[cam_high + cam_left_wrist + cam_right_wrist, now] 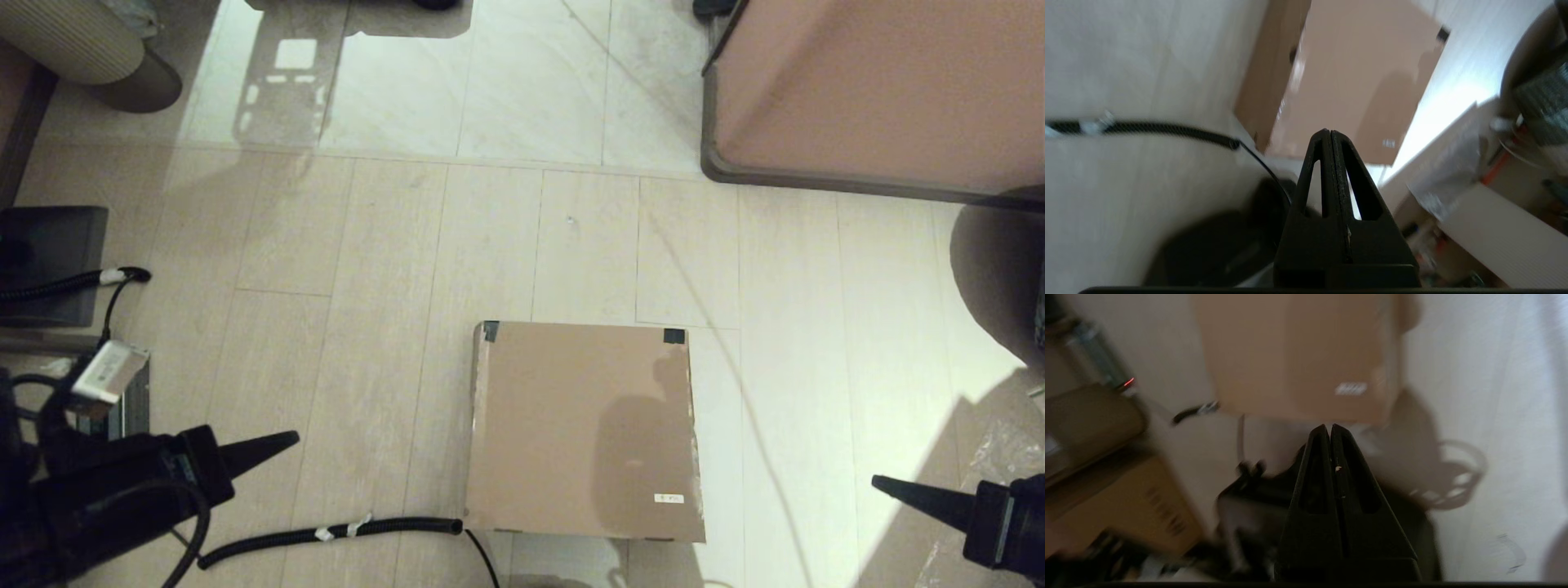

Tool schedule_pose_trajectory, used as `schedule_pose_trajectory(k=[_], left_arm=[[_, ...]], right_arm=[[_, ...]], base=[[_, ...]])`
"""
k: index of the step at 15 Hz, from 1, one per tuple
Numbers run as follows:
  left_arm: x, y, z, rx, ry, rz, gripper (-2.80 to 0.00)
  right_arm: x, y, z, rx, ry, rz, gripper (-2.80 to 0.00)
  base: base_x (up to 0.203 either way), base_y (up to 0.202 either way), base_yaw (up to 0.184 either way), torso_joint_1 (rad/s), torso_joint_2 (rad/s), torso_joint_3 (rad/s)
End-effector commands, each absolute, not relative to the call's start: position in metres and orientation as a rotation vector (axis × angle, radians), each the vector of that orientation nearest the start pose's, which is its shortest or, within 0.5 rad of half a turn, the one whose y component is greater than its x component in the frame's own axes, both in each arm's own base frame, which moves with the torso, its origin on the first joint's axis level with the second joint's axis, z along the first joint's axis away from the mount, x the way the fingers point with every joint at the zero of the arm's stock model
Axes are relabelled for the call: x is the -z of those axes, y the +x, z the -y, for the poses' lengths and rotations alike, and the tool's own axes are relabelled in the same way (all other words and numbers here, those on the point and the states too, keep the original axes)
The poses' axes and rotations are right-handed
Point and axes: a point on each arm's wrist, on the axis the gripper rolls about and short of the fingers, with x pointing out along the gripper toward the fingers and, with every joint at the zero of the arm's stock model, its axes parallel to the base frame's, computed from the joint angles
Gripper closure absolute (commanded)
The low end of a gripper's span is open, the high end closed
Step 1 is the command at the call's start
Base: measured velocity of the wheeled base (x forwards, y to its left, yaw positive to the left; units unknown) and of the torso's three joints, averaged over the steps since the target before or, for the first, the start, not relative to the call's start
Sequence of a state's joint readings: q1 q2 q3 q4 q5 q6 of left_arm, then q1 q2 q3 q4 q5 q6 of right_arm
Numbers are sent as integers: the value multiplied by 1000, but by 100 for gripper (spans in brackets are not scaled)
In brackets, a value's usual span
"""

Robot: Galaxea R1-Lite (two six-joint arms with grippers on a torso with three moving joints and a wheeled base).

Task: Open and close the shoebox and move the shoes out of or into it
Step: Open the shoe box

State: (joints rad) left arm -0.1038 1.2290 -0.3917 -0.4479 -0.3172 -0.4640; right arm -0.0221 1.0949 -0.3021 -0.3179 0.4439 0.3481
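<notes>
Cardboard shoebox sits lid-up on the floor, shoes unseen | left gripper and right gripper flank it, jaws clenched, empty | risk: you snag the black cable touching the box's near-left corner while lifting the lid.

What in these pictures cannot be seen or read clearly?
- Shoes: none in any view; the shut lid of the shoebox hides whatever is inside.
- White label on the lid: too small to read in the head view, blurred in both wrist views.
- Pinkish block: cut off by the head view's top and right edges.
- Right gripper: its arm is cut off by the head view's right edge.
- Left gripper: shut, holding nothing.
</notes>
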Motion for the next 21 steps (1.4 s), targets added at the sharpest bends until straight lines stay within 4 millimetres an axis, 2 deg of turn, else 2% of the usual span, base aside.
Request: schedule_pose_trajectory(k=[1, 5, 11, 17, 21], left_arm=[[-144, 180, 26, 308, -510, -592, 0], [-136, 175, 26, 299, -513, -625, 0], [-129, 174, 25, 284, -515, -650, 0], [-118, 174, 19, 236, -524, -691, 0], [-114, 169, 14, 205, -515, -690, 0]], right_arm=[[-134, 129, -5, -432, 526, -629, 0], [-130, 125, 5, -476, 651, -642, 0], [-126, 119, 8, -450, 656, -633, 0], [-105, 106, 4, -505, 534, -664, 0], [-93, 111, 2, -520, 451, -629, 0]], base=[[0, 0, 0, 0, 0, 0], [0, 0, 0, 0, 0, 0], [0, 0, 0, 0, 0, 0], [0, 0, 0, 0, 0, 0], [0, 0, 0, 0, 0, 0]])
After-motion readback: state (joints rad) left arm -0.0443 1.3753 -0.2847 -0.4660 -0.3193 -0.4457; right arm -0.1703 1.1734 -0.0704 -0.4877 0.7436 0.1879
